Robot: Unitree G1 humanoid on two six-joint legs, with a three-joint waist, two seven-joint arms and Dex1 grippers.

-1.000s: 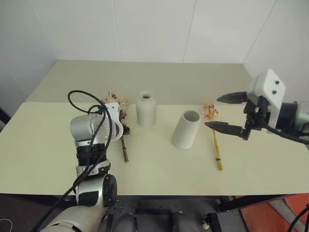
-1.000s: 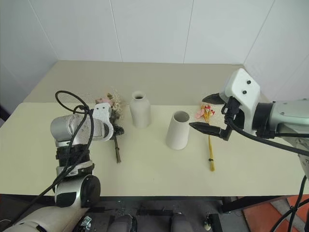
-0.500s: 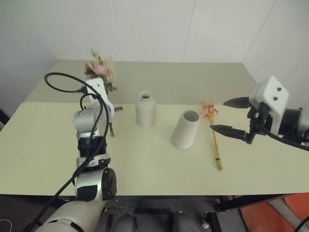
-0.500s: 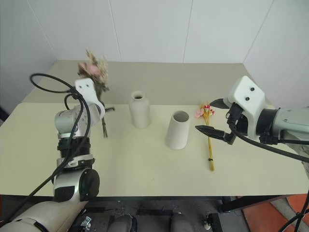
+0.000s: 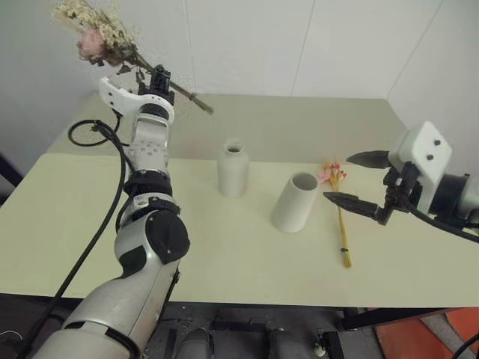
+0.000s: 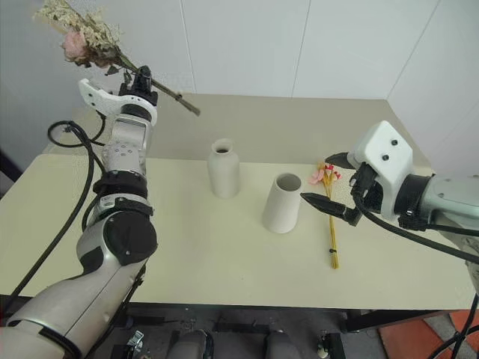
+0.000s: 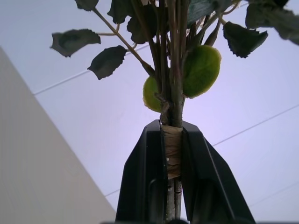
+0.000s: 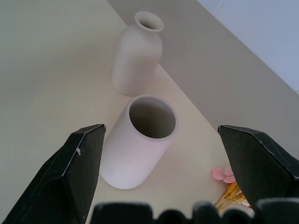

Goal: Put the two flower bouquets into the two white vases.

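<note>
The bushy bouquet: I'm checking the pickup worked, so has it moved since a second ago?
Yes. The bushy bouquet has gone from lying on the table beside the bottle-shaped vase to well above it, clamped in the left tool.

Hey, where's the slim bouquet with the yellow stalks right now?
The slim bouquet lies flat on the table, on the robot's right, just beside the wide-mouthed vase and below the open right gripper.

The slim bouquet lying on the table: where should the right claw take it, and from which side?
Grip the slim bouquet at mid-stalk, from above. It lies flat, blossoms toward the wall, beside the wide vase; the open right claw hovers nearby.
</note>
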